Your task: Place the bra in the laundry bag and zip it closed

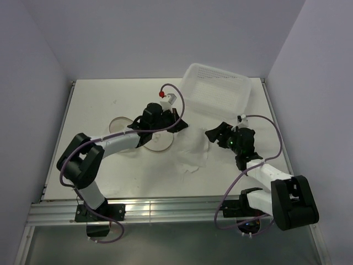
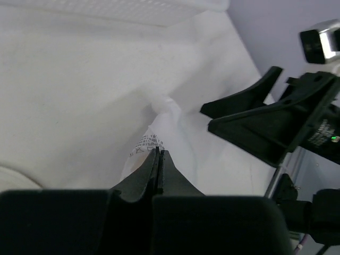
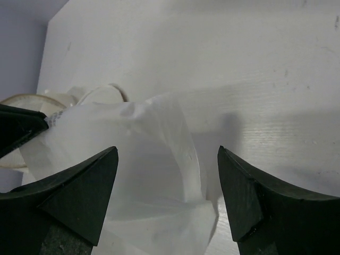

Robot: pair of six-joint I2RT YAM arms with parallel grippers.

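Two grippers meet over the middle of the table [image 1: 110, 176], and the laundry bag lies between them as a crumpled white heap just right of centre in the top view. The left gripper [image 1: 181, 123] has its fingers pressed together on an edge of the fabric. Its wrist view shows the tips [image 2: 159, 154] closed at the cloth beside a small printed label [image 2: 146, 143], with the laundry bag spreading away beyond them. The right gripper [image 1: 212, 134] comes in from the right with its fingers spread wide. In its own view [image 3: 167, 151] the translucent laundry bag fills the gap between them, but we cannot tell whether either finger touches it.

The bra sits left of centre, partly hidden under the left arm. We see beige-rimmed round shapes there, one just beside the laundry bag and another further left. From the right wrist its rim [image 3: 21, 103] peeks out at the left edge, behind the left fingertip. A white perforated basket [image 1: 218, 91] stands at the upper right, near the laundry bag but not touching it, and its wall [image 2: 133, 10] runs along the top of the left wrist view.
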